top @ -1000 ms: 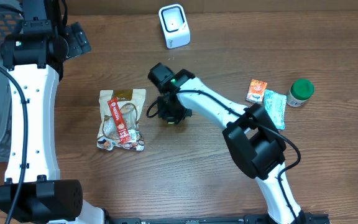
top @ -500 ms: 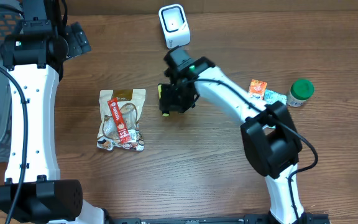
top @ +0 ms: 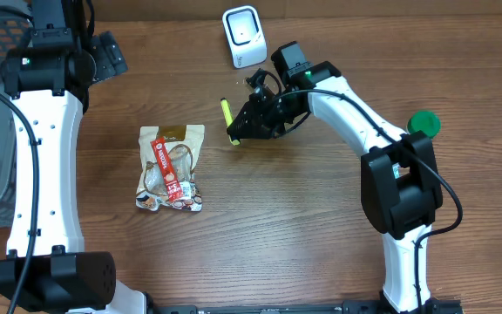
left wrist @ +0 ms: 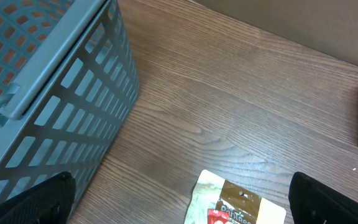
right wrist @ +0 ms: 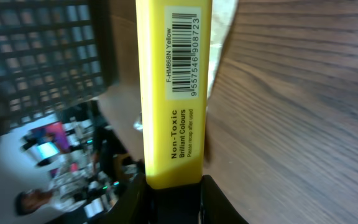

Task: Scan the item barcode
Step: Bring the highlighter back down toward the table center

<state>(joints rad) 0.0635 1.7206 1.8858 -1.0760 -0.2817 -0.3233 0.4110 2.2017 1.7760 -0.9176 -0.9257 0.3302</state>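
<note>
Right pincer: clamps yellow highlighter, base hidden | left pincer: spread wide

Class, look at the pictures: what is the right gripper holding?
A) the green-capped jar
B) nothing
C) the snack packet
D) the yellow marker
D: the right gripper is shut on the yellow marker, whose barcode label shows in the wrist view.

Overhead: bright, even light from above; soft, faint shadows on counter; white scanner near blown out. Left wrist: wood grain sharp, mild sheen; basket edges slightly bowed. Right wrist: yellow highlighter crisp, barcode legible; background at left dim, smeared, probably out of focus.
</note>
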